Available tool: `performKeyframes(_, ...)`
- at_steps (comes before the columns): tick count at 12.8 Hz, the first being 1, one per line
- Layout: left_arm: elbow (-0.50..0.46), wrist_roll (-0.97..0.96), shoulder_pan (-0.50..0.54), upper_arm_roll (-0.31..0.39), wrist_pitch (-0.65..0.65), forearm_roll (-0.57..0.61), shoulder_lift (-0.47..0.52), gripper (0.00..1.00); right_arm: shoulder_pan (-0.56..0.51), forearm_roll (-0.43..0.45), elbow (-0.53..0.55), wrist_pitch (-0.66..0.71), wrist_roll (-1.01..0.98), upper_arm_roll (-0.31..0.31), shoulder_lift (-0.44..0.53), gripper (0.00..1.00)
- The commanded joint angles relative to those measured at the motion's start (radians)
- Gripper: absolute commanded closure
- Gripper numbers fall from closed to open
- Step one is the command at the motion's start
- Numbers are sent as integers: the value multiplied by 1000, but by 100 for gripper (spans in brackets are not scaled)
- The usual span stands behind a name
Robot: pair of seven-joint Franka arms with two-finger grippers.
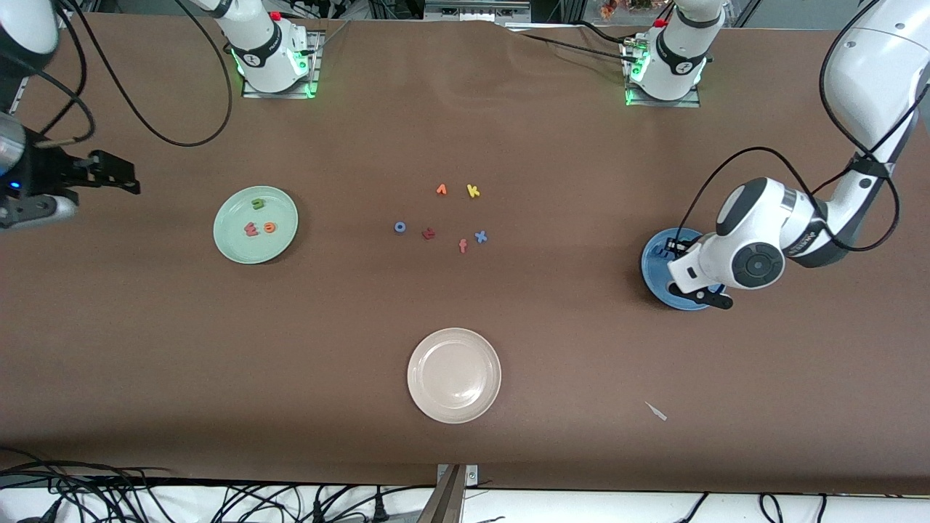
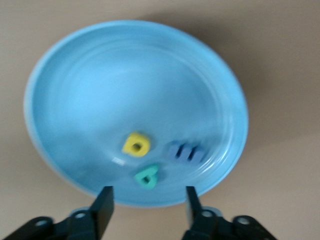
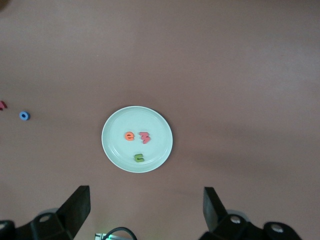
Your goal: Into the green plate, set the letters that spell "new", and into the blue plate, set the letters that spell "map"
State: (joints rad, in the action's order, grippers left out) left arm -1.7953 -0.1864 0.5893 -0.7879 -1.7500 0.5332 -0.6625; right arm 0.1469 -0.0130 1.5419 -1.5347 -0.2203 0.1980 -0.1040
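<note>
Three foam letters (image 2: 150,160) lie in the glossy round blue plate (image 2: 75,100).

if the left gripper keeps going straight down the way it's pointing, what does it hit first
Probably the blue plate: the open left gripper hangs over its rim, close to the teal letter. Rim or letter first, depth leaves unclear.

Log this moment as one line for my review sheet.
left gripper: open over blue plate, yellow p, teal letter, blue m inside | right gripper: open, moving high up beside green plate holding n, e, w

Robotics lab: 2 bolted arm bases (image 1: 272,54), cables, brown-covered table (image 1: 465,436)
</note>
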Motion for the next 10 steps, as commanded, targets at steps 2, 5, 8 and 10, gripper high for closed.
performKeyframes(2,169,27,0,-4,171,-24,4,0,-128,7,122,-53,191,-130,119,0)
performKeyframes(5,209,21,24,-4,184,-62,4,0,-162,21,146,-78,211,-160,150,0)
performKeyframes(8,225,27,24,30,192,-113,38,0,-164,53,109,-76,206,-158,153,0)
performKeyframes(10,182,25,-205,375,123,-346,212,0,-164,32,109,-61,251,-160,155,0)
